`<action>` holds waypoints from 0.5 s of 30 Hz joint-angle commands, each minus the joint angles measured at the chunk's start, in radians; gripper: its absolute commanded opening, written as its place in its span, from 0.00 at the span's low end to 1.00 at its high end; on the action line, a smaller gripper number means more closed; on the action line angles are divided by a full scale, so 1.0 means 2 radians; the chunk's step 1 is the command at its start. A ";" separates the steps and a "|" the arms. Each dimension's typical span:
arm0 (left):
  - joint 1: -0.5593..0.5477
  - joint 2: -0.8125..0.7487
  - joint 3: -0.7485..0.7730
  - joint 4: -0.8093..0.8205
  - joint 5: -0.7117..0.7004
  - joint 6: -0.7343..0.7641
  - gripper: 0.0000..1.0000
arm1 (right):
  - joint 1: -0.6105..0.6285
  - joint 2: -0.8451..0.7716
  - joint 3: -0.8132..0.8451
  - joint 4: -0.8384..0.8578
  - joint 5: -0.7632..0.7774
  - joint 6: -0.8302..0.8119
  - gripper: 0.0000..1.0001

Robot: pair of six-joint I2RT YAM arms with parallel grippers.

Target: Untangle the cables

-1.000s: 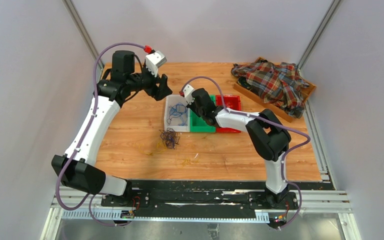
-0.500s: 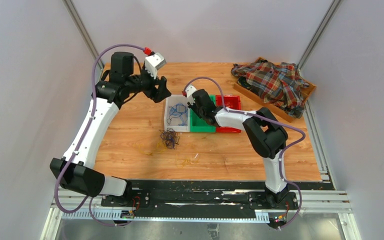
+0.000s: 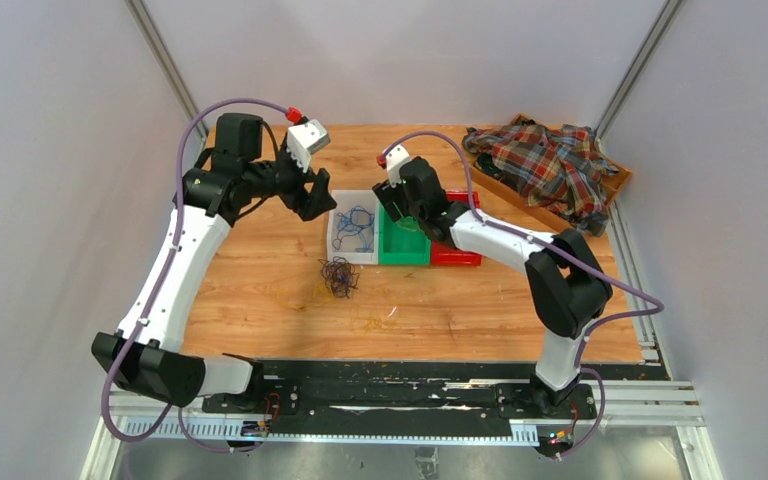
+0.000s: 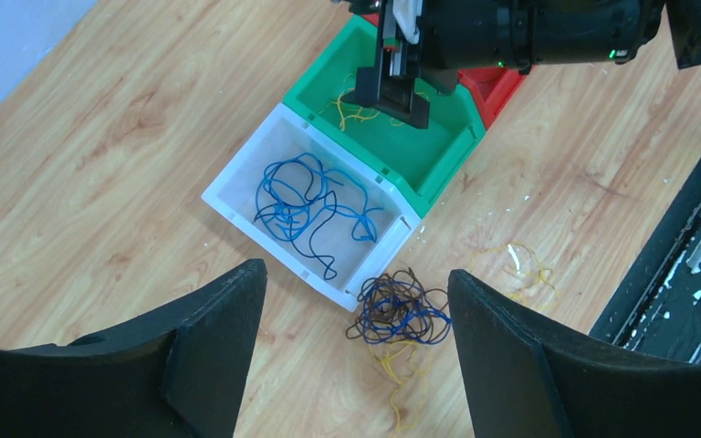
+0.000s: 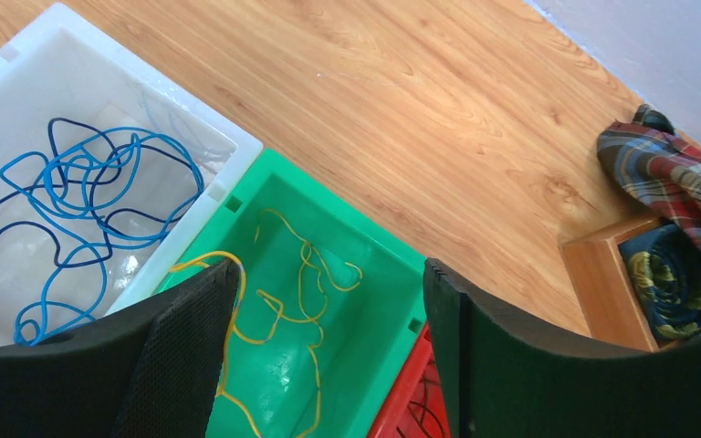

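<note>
Left end effector [image 4: 356, 274] and right end effector [image 5: 329, 269] stand apart, empty. Cables [image 4: 400, 310] look light and floppy; pinch a loose loop.

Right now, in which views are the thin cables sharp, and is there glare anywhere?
Top external view: even, soft light without hard shadows, but the dark clump is small and its strands merge. Left wrist view: the blue cables are sharp; the left gripper's fingers are nearly black, without detail. Right wrist view: the white bin is almost washed out; the yellow cables read clearly.
</note>
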 commanded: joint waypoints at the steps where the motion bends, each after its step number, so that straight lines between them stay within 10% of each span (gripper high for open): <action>1: 0.004 -0.022 -0.004 -0.011 0.004 0.009 0.77 | -0.004 -0.030 -0.021 0.016 -0.004 0.012 0.74; 15: 0.004 -0.030 -0.012 -0.013 0.008 0.010 0.76 | -0.004 -0.038 -0.057 0.018 -0.015 0.018 0.67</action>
